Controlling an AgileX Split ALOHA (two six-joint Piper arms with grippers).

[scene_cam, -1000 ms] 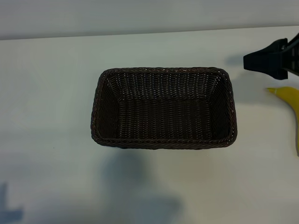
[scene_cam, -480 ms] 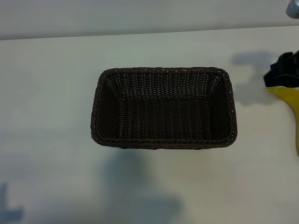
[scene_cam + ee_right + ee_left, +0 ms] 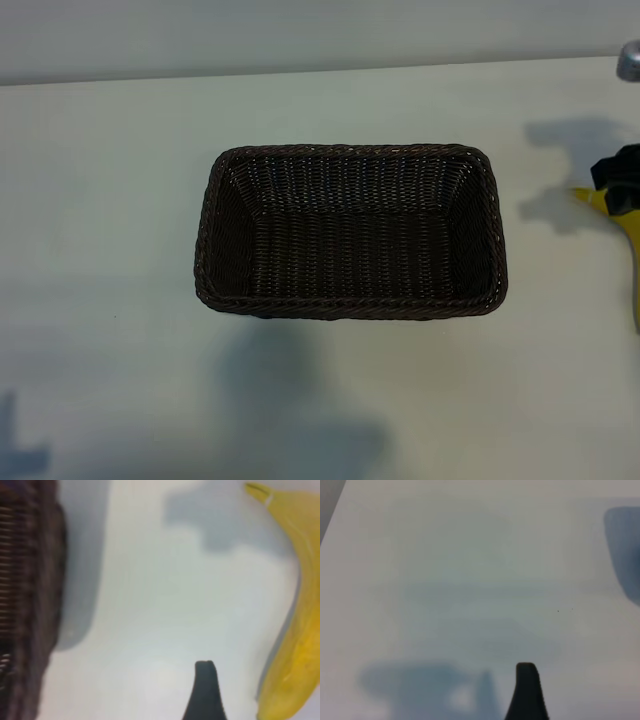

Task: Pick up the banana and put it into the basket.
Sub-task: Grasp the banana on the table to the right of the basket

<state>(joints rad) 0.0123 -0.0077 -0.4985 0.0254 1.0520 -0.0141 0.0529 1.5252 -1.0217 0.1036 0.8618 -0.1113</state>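
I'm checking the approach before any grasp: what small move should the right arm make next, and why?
Probably shift the right gripper along the banana toward its middle, then lower. In the exterior view it sits over the stem tip at the table's right edge; nothing is held, and the basket is empty.

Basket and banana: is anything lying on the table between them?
No. Between the basket and the banana lies only bare white table with a shadow, seen in exterior and right wrist views.
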